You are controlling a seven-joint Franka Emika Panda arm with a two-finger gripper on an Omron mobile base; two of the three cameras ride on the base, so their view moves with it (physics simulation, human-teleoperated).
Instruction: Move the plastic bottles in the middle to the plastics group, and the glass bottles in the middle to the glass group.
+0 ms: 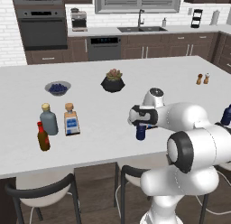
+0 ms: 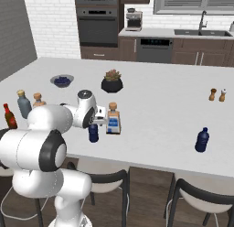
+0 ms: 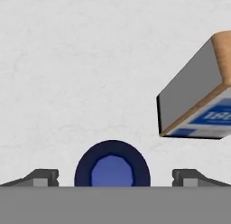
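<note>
The gripper [image 3: 113, 177] hangs above the counter [image 3: 67, 60], pointing straight down, jaws wide apart and holding nothing. The two fingertips [image 3: 43, 177] show at either side of the hand view's lower edge.

The small dark blue bottle [image 3: 112, 166] stands upright directly beneath the jaws, seen from above as a round dark ring with a lighter blue cap at its centre. It sits midway between the two fingertips, with clear counter between it and each tip. Its long axis is vertical, in line with the gripper's approach, so the jaws straddle the neck from above. In the left base view the same bottle [image 1: 141, 132] stands just under the hand; in the right base view it [image 2: 93, 132] sits likewise below the wrist.

One labelled clear bottle [image 3: 198, 101] with a tan stopper stands just beside the blue one, off to one side of the jaws and beyond the far fingertip. It is not between the fingers.

Judgement: alignment over the blue bottle looks good; the next move calls for a straight descent, then closing. The neighbouring clear bottle is near enough that a finger could brush it on the way down.
</note>
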